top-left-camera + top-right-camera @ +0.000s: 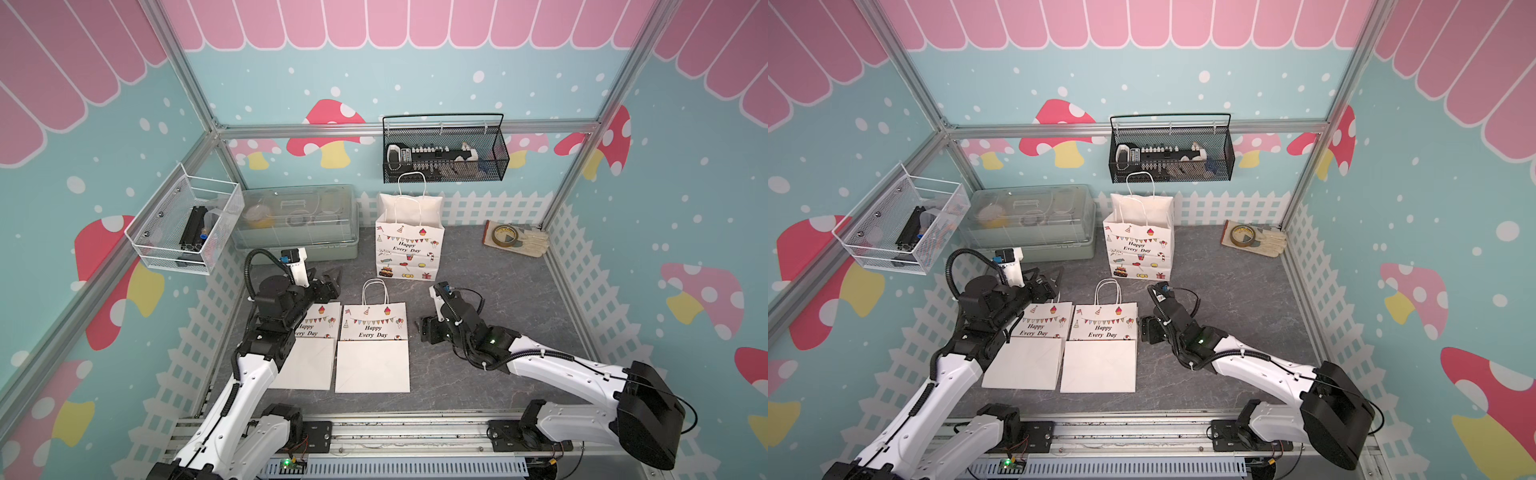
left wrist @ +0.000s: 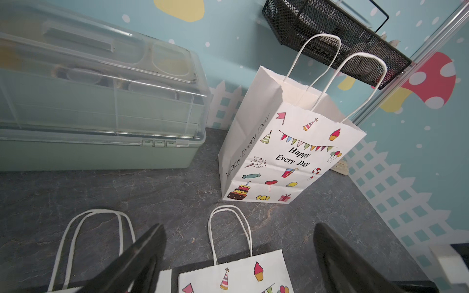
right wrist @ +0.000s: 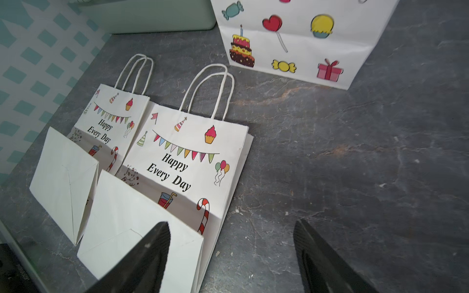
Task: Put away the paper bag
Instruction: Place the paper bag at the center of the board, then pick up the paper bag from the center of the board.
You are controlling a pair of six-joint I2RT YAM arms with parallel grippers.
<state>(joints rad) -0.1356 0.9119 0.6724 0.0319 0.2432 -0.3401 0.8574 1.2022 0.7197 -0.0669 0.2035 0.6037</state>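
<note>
Storage box [image 1: 296,226] beside upright bag [image 1: 409,254]; gloves [image 1: 528,243] apart

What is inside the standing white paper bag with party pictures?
The standing white paper bag is open on top; only its bare white inner wall shows. Its bottom is hidden behind the printed front.

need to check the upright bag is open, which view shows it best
The left wrist view: the upright bag is large there, with its open mouth, both handles and printed front and side visible. Both top views show the bag whole but small. The right wrist view shows only its lower part.
</note>
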